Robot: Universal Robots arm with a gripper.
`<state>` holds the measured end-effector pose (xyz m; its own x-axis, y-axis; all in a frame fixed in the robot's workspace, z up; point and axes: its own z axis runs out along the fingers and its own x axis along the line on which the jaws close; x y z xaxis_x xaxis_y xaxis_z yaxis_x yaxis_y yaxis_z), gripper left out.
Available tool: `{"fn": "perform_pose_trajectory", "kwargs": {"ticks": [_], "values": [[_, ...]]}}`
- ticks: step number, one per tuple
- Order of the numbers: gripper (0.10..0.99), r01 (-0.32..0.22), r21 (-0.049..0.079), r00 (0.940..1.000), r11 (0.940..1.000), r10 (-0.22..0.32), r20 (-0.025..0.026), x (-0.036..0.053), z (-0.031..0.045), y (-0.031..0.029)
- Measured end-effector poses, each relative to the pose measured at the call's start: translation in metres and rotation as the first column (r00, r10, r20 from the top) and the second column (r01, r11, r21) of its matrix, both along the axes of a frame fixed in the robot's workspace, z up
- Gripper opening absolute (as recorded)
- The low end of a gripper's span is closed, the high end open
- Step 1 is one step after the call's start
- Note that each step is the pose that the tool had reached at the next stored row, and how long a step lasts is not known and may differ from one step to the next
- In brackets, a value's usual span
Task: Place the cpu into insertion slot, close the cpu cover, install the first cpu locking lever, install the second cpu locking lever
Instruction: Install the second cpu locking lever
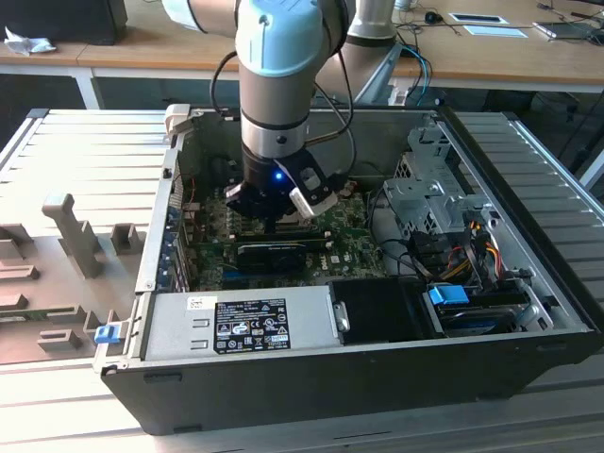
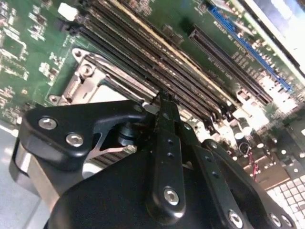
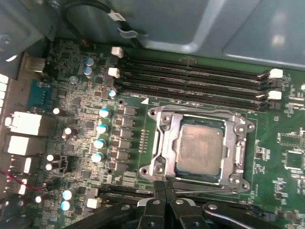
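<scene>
The cpu (image 3: 200, 148) lies flat, face up under the cpu cover (image 3: 164, 143), just beyond the gripper (image 3: 165, 187) whose jaws are pressed together, empty.

insertion slot (image 2: 102, 83) half hidden behind tool (image 2: 164, 102) | tool body cropped by frame edge

The chip (image 3: 200, 148) sits in the socket (image 3: 164, 125), with the frame plate (image 3: 237, 150) lying over its edges. Memory slots (image 3: 190, 78) run alongside, toward the motherboard's (image 3: 76, 143) edge.
</scene>
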<state>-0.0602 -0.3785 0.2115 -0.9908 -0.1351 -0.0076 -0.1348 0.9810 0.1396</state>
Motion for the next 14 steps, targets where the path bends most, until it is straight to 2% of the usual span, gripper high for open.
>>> {"fn": "perform_pose_trajectory", "kwargs": {"ticks": [2, 3, 5, 7, 8, 9, 12, 14], "values": [[0.106, 0.000, 0.031, 1.0000, 0.9995, 0.000, 0.0001, -0.0026, -0.0002, -0.0030], [0.106, 0.000, 0.040, 1.0000, 0.9992, 0.000, 0.0003, -0.0036, -0.0004, -0.0046], [0.106, 0.000, 0.068, 1.0000, 0.9977, 0.000, 0.0021, -0.0058, -0.0012, -0.0122], [0.106, 0.000, 0.082, 1.0000, 0.9966, 0.000, 0.0026, -0.0061, -0.0013, -0.0164], [0.106, 0.000, 0.101, 1.0000, 0.9949, 0.000, 0.0032, -0.0066, -0.0014, -0.0191], [0.106, 0.000, 0.112, 1.0000, 0.9937, 0.000, 0.0035, -0.0076, -0.0015, -0.0201], [0.106, -0.001, 0.140, 1.0000, 0.9902, 0.000, 0.0046, -0.0131, -0.0045, -0.0229], [0.106, 0.000, 0.145, 1.0000, 0.9894, 0.000, 0.0045, -0.0132, -0.0065, -0.0230]]}}
